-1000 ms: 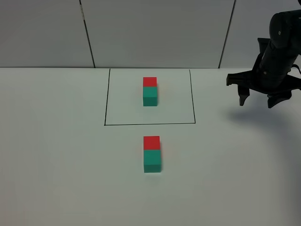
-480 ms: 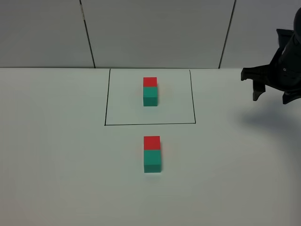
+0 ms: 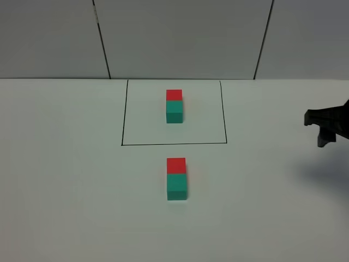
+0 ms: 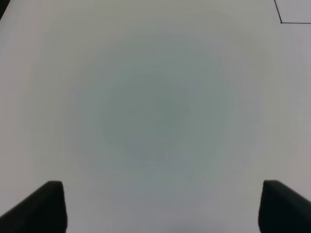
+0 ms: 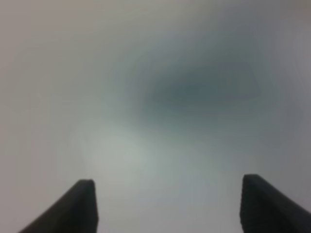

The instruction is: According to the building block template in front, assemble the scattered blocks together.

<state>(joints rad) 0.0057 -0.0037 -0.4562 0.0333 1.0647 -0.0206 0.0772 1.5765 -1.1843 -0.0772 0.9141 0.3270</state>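
Observation:
The template, a red cube [image 3: 174, 95] touching a teal cube [image 3: 174, 111], stands inside the black drawn rectangle [image 3: 173, 144] at the back. In front of the frame, the unframed red cube [image 3: 176, 165] touches the unframed teal cube [image 3: 176, 186] in the same row order. My right gripper [image 5: 167, 204] is open and empty; only one finger [image 3: 324, 123] shows at the right edge of the exterior view, far from the cubes. My left gripper [image 4: 158, 206] is open and empty over bare white table, and is out of the exterior view.
The white table [image 3: 65, 180] meets a grey panelled wall [image 3: 180, 38] at the back. A corner of the black frame [image 4: 282, 21] shows in the left wrist view. The right arm's shadow [image 3: 327, 172] lies on the table at the right edge.
My right arm has moved right and toward the front, nearly leaving the exterior view. The cubes have not moved.

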